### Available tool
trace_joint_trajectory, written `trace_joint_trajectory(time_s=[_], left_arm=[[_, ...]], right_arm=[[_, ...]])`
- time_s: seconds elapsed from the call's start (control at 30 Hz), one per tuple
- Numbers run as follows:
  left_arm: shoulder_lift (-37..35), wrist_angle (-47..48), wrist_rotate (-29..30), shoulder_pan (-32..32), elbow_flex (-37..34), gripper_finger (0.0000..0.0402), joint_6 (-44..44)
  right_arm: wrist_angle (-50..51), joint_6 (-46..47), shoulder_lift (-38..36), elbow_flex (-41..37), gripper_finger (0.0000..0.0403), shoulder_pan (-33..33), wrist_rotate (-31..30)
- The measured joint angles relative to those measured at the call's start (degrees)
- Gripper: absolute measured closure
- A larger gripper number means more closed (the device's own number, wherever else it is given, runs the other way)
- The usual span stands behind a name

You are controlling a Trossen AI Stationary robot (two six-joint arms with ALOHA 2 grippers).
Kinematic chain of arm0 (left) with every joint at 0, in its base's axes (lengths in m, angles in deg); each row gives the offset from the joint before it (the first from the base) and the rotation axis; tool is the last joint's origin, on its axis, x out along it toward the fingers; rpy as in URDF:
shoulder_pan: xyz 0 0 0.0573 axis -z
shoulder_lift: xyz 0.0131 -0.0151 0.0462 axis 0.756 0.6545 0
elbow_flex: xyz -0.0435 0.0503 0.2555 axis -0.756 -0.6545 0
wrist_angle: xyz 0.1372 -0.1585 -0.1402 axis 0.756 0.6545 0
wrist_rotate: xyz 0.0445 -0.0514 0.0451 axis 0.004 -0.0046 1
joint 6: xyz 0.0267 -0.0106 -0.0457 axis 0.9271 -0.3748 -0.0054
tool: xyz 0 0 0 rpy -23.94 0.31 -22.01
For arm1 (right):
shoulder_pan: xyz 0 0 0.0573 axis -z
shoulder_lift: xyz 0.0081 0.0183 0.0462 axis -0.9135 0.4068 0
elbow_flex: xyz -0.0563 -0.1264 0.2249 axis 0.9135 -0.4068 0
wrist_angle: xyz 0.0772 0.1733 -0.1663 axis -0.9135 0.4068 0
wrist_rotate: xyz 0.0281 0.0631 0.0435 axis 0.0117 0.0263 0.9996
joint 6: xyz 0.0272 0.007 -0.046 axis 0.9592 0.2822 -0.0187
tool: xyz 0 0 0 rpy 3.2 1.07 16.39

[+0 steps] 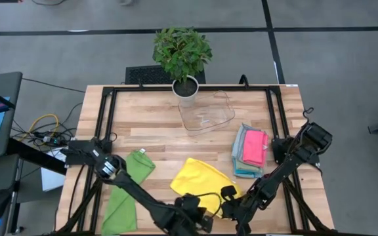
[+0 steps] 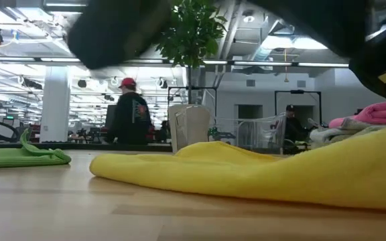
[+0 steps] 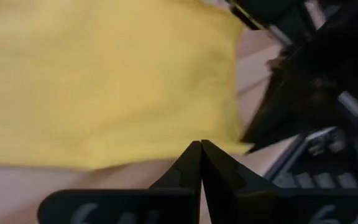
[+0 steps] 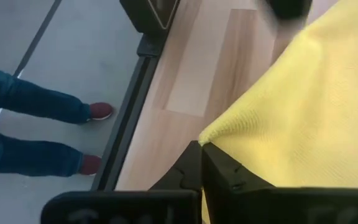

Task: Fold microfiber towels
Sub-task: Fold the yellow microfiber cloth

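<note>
We see the yellow towel [image 1: 202,180] lying on the table [image 1: 156,124]. Our left gripper [image 3: 201,144] is shut above its near edge, and our right gripper [image 4: 201,145] pinches its corner.

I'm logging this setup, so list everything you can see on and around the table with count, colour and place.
yellow towel: one, yellow, near middle of the table, right pincer at its near edge
green towel: one, green, near-left of the table
folded towel stack: one stack, pink on top of light grey with teal edging, right side
clear plastic tray: one, transparent, far middle
potted plant: one, green leaves in a white pot, far edge
table: one, light wood with black frame
person's legs: one pair, blue trousers and red shoes, on the floor beside the table
left pincer: shut, above the yellow towel's edge
right pincer: shut on the yellow towel's corner
</note>
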Motion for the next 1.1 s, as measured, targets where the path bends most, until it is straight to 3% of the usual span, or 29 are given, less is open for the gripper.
trace_joint_trajectory(time_s=[0.17,0.27,0.47,0.63,0.9,1.1], left_arm=[[4.44,-7.67,0.52,-1.72,-0.56,0.0401,-2.70],[4.99,-8.66,-2.09,-2.12,-0.43,0.0401,-4.59],[5.25,-3.28,-5.18,-1.93,-0.91,0.0401,-8.55],[5.21,-2.31,-8.55,-1.93,-0.91,0.0401,-5.19],[5.18,-0.80,-8.90,-1.94,-0.89,0.0401,-1.84],[3.01,1.13,-9.42,-0.75,-0.91,0.0401,-1.43]], right_arm=[[-0.18,-0.94,0.00,0.00,0.0378,0.00,-0.54],[-0.38,-1.09,0.00,0.00,0.0373,-0.20,-0.54],[-0.30,-1.37,0.00,0.00,0.0378,-0.31,-0.54],[-0.07,-1.42,0.00,1.02,0.0379,1.12,0.40],[4.83,-9.07,0.00,8.75,0.0380,4.59,2.01],[5.50,-11.57,-0.02,9.55,0.0379,7.39,2.74]])
